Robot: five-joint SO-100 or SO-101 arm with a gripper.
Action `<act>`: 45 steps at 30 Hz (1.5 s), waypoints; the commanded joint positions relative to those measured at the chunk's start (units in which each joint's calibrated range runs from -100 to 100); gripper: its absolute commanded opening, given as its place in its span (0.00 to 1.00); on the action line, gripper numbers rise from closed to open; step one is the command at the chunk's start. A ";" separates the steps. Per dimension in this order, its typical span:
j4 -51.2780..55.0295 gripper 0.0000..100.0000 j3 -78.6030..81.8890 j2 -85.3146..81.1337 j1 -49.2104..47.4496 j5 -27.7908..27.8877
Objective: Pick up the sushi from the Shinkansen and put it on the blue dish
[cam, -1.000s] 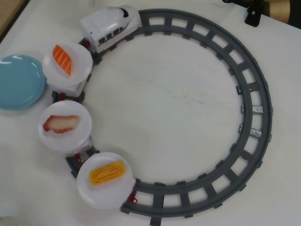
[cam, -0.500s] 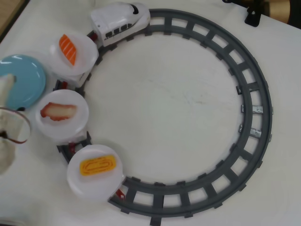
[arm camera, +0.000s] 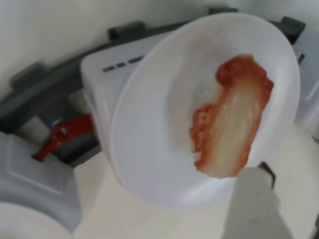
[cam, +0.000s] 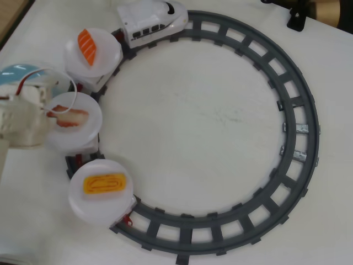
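Approach step: gripper (cam: 47, 110), jaw state not readable, hovers at the middle white plate's (cam: 91, 130) edge on the Shinkansen (cam: 151, 22), sushi (cam: 69, 117) just ahead of one fingertip (arm camera: 254, 199); next, probably straddle and close, blue dish (cam: 19, 72) behind.

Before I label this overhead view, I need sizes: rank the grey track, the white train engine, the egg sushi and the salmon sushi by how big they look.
Largest to smallest:
1. grey track
2. white train engine
3. egg sushi
4. salmon sushi, close to the egg piece, so that order is unsure.
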 commanded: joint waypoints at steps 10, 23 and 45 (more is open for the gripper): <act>0.41 0.26 -13.90 14.85 0.62 -0.23; 4.49 0.03 -15.89 14.02 -1.23 -0.28; 15.53 0.03 -33.38 9.62 -28.25 -1.90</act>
